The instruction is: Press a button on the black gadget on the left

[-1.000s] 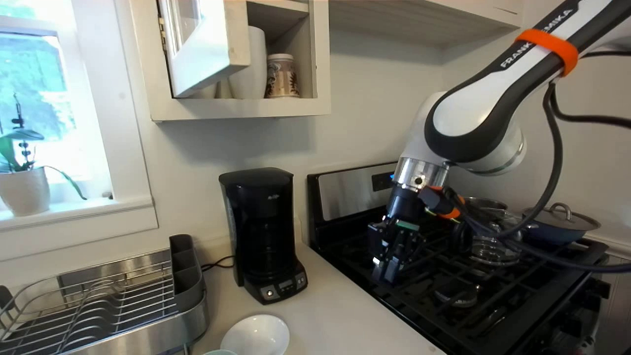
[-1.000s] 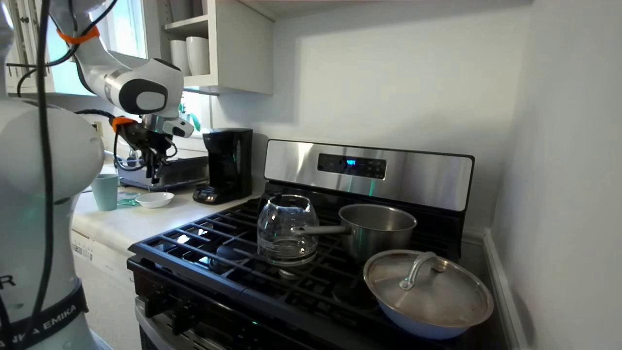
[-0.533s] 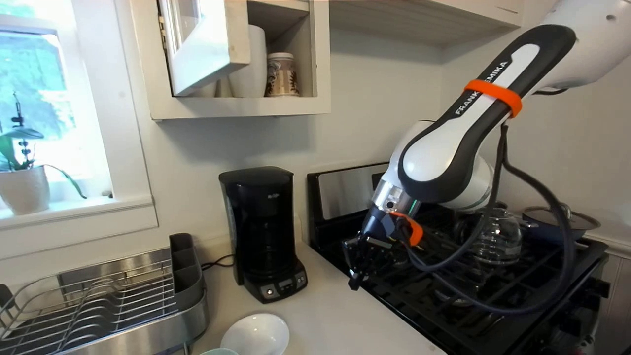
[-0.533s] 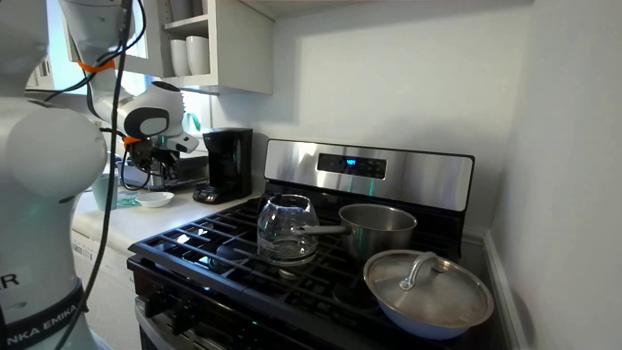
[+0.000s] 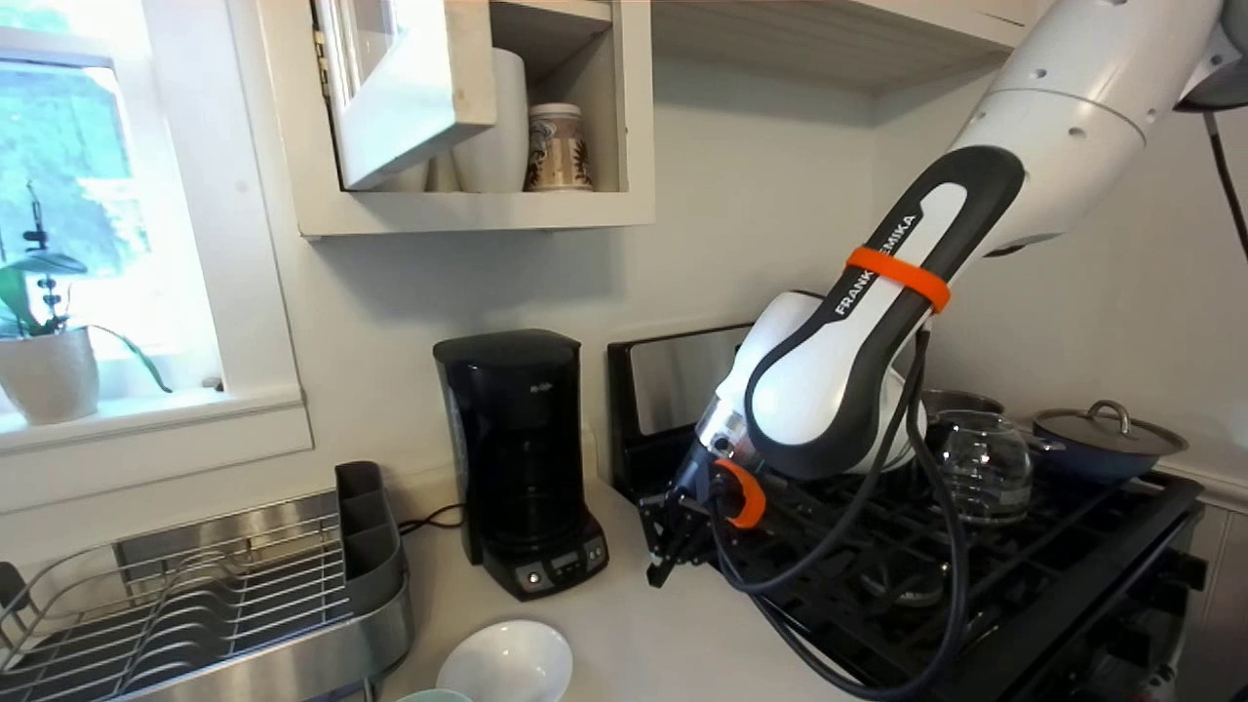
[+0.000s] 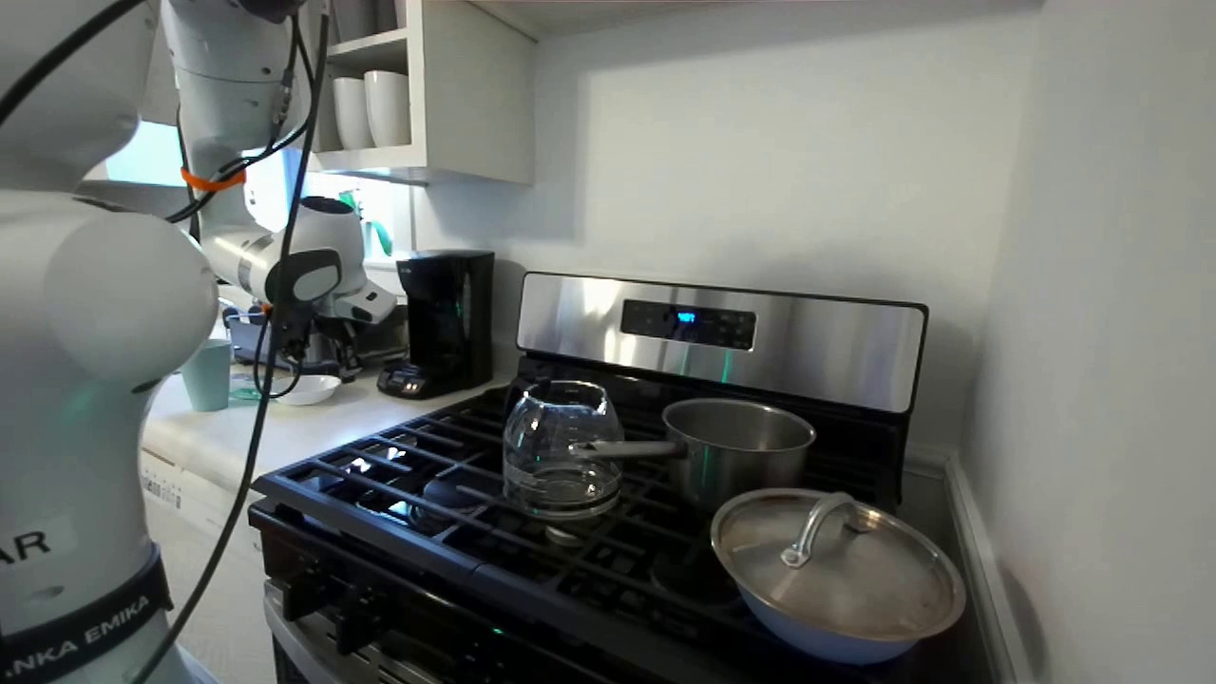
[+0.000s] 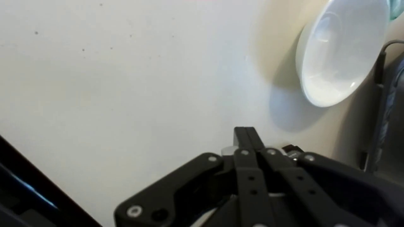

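Note:
The black gadget, a tall black coffee maker (image 5: pixel 507 419), stands upright on the counter against the wall. It also shows in an exterior view (image 6: pixel 448 318). Its front base carries a button panel (image 5: pixel 563 567) with a round silver button at its left end. My gripper (image 5: pixel 657 577) is shut and empty, tilted down over the counter, just right of the base and apart from it. In the wrist view the fingertips (image 7: pixel 248 130) meet with nothing between them. A small corner of the coffee maker's base (image 7: pixel 293 152) shows behind the fingers; the rest is hidden there.
A white bowl (image 5: pixel 507 663) sits on the counter in front of the coffee maker. A dish rack (image 5: pixel 234 595) stands to its left. The black stove (image 6: pixel 456 532) is on the right, with a glass carafe (image 6: pixel 562 451), a pot (image 6: pixel 741 442) and a lidded pan (image 6: pixel 836 570).
The arm has swung from above the stove to the left and lowered, bringing the shut gripper over the counter near the coffee maker's base. The coffee maker and bowl have not moved.

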